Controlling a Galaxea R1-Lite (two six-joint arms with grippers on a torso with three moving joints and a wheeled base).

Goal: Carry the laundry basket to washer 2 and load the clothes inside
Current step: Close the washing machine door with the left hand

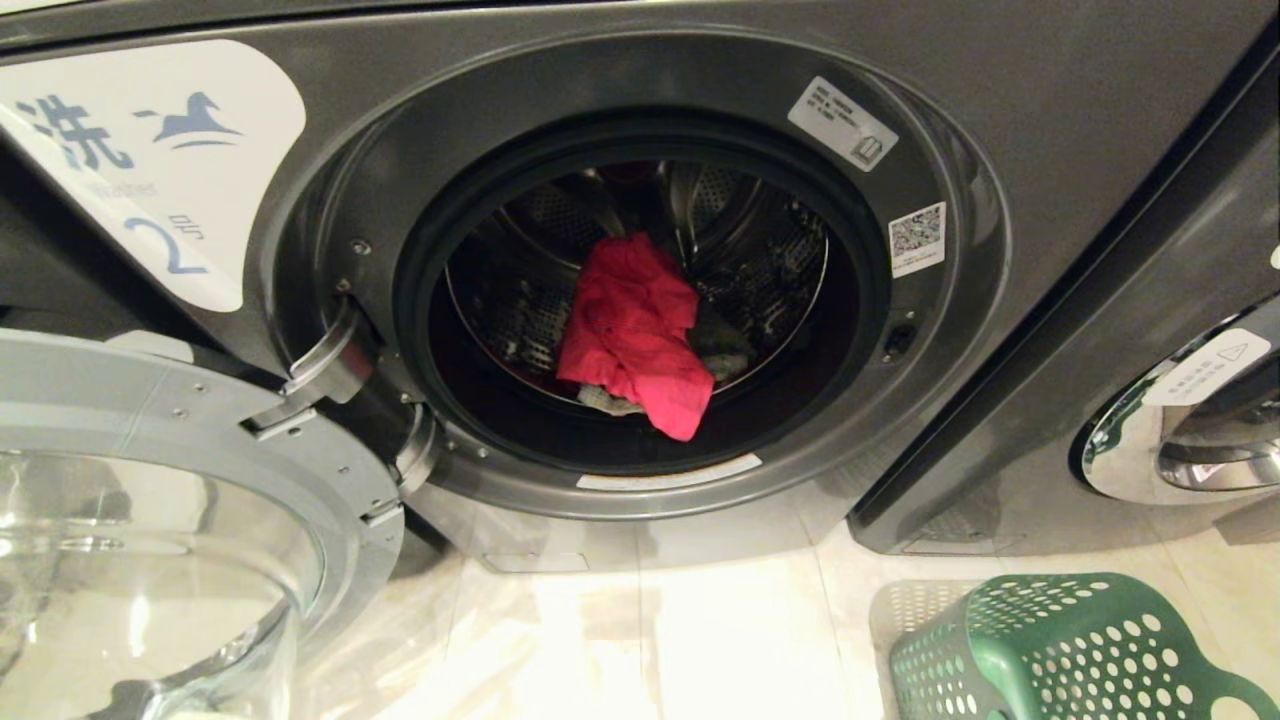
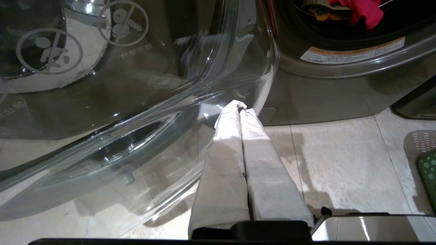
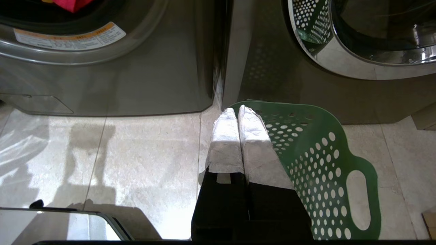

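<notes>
Straight ahead of us washer 2 [image 1: 640, 300] gapes, its one door [image 1: 150, 520] swung left and one red garment [image 1: 635, 335] in the drum. Our one laundry basket [image 3: 316, 160] sits upright on the floor, nearer our right gripper [image 3: 237, 112]; it and the left gripper [image 2: 239, 108] are both closed and empty.

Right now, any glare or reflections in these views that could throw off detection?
Head view: bright glare on the floor tiles below washer 2; its open glass door mirrors the room. Left wrist view: that door's curved glass warps what lies behind it. Right wrist view: the neighbouring washer's chrome rim reflects the laundry basket; hard shadows on the floor.
</notes>
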